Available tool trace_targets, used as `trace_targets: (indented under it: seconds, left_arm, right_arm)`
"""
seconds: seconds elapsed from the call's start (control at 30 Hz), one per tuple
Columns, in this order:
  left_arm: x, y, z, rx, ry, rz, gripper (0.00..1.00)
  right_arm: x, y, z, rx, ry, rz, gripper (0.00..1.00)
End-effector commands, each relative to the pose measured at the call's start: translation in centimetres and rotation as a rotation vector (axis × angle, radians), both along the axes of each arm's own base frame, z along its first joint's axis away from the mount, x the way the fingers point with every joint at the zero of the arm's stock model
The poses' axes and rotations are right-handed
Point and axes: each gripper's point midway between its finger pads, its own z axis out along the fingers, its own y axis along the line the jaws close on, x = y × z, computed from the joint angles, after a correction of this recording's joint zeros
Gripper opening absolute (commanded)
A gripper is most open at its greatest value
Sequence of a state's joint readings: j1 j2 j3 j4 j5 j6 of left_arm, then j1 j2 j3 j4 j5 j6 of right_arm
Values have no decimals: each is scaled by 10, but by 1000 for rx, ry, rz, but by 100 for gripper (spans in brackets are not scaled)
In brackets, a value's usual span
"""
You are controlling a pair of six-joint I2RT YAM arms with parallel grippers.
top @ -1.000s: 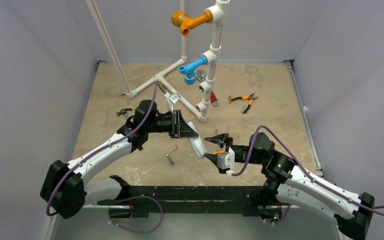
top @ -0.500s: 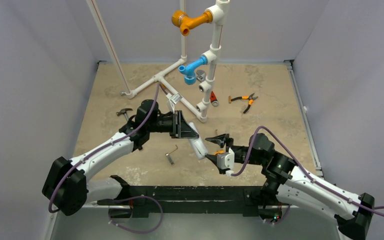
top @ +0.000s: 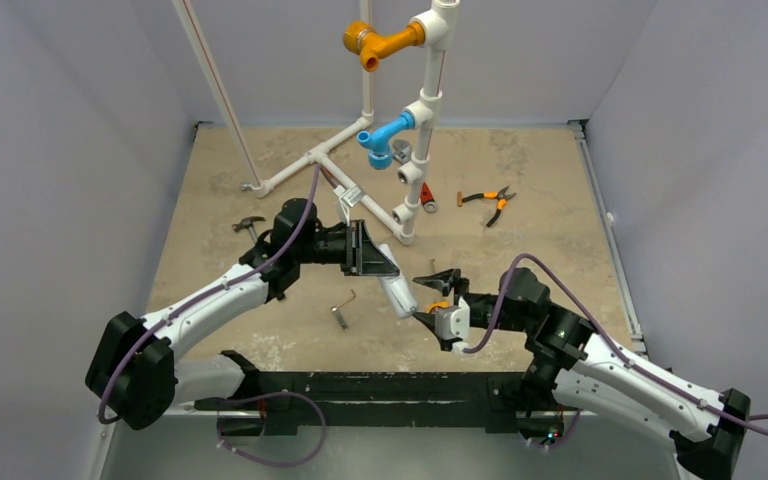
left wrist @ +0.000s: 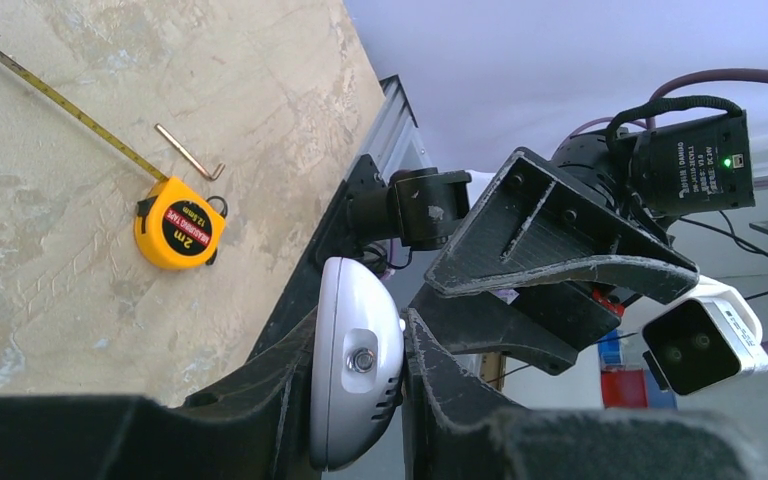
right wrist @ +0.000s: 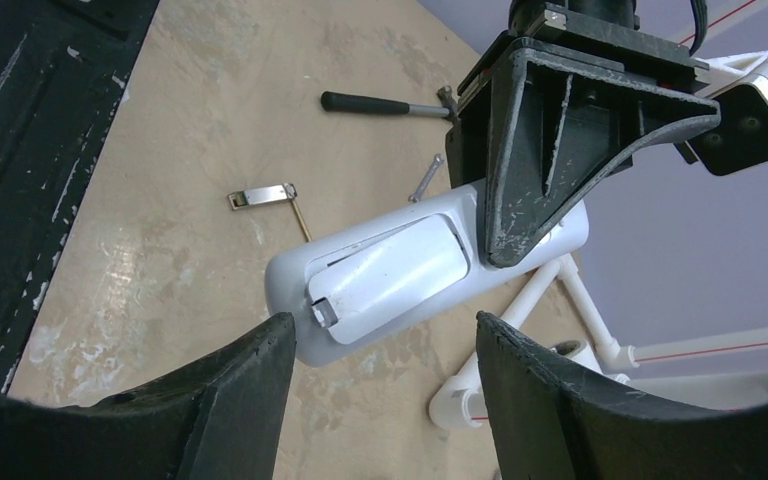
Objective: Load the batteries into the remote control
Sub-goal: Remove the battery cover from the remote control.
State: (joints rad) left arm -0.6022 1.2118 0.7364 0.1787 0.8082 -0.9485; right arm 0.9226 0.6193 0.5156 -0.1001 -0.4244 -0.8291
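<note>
My left gripper (top: 380, 262) is shut on the white remote control (top: 397, 291) and holds it tilted above the table. In the left wrist view (left wrist: 360, 335) the remote's rounded end (left wrist: 358, 370) sits between the fingers. In the right wrist view the remote (right wrist: 400, 275) shows its back, with the battery cover and latch. My right gripper (top: 430, 298) is open and empty, its jaws wide apart just in front of the remote's free end (right wrist: 380, 400). No batteries are visible in any view.
A white pipe frame (top: 400, 150) with blue and orange fittings stands at the back. Orange-handled pliers (top: 488, 200), a red-handled tool (top: 427, 195), a hammer (top: 248, 224) and a hex key (top: 343, 308) lie on the table. A yellow tape measure (left wrist: 178, 222) lies under the right gripper.
Both arms have shifted only slightly. The remote stays in the left gripper and the right gripper stays open beside it.
</note>
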Motion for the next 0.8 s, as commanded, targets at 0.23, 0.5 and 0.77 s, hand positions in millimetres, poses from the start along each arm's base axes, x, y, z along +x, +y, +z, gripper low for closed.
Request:
trace_targets:
  seconds: [0.23, 0.5, 0.77]
  left_arm:
    - [-3, -3, 14, -50, -38, -27, 0]
    - [4, 3, 12, -58, -33, 24, 0]
    - [7, 4, 10, -58, -27, 43, 0]
  right_arm:
    - [4, -1, 15, 95, 57, -60, 67]
    - [23, -10, 56, 360, 277, -262, 79]
    - [11, -2, 56, 366, 582, -294, 75]
